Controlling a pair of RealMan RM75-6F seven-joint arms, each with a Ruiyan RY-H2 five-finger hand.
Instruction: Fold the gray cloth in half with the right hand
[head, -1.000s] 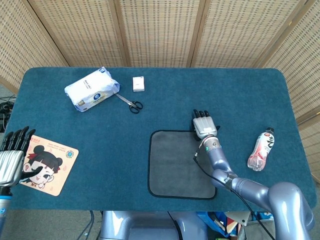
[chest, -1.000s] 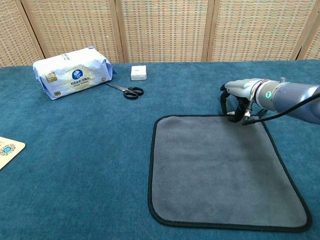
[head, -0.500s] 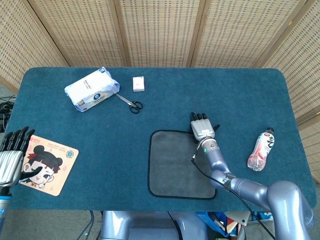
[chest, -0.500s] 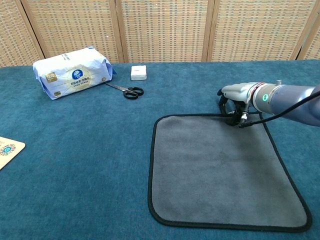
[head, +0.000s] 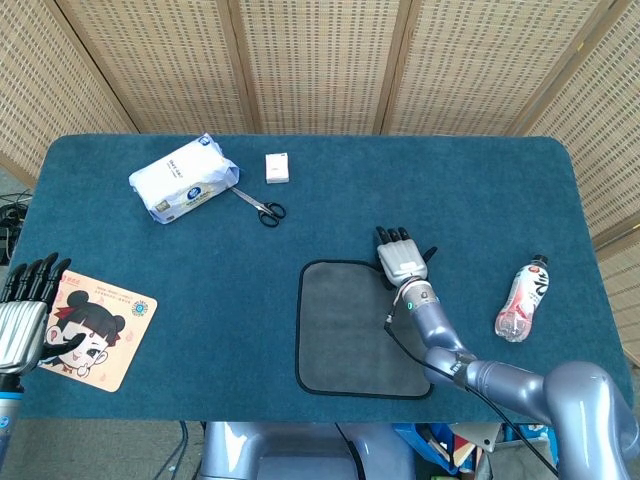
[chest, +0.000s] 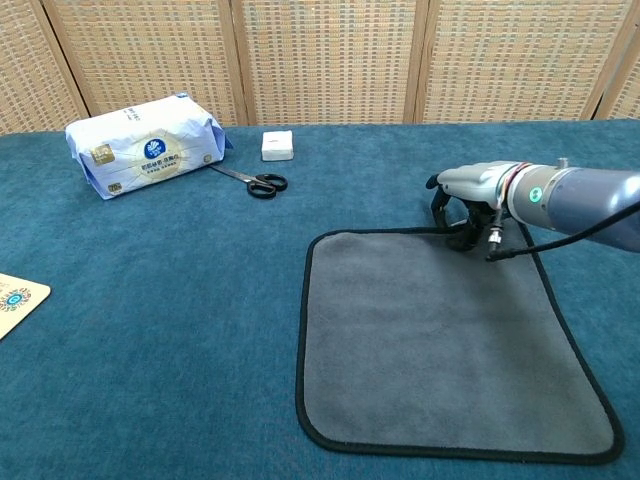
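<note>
Near the front edge of the blue felt tabletop (head: 420, 170), right of centre, the flat gray square cloth with black trim (head: 350, 335) lies unfolded in the head view. The right hand (head: 402, 255) rests at its far right corner, fingers half curled; whether they pinch the hem cannot be told. The left hand (head: 22, 310), fingers apart and holding nothing, sits at the left edge beside a cartoon-printed square coaster (head: 92, 328). A red-labelled plastic bottle (head: 523, 298) lies toward the right edge.

In the chest view, the right hand (chest: 468, 205) curls down onto the cloth's (chest: 440, 340) far edge. Black-handled scissors (chest: 252, 181) lie between a white tissue pack (chest: 145, 145) and a small white box (chest: 277, 145).
</note>
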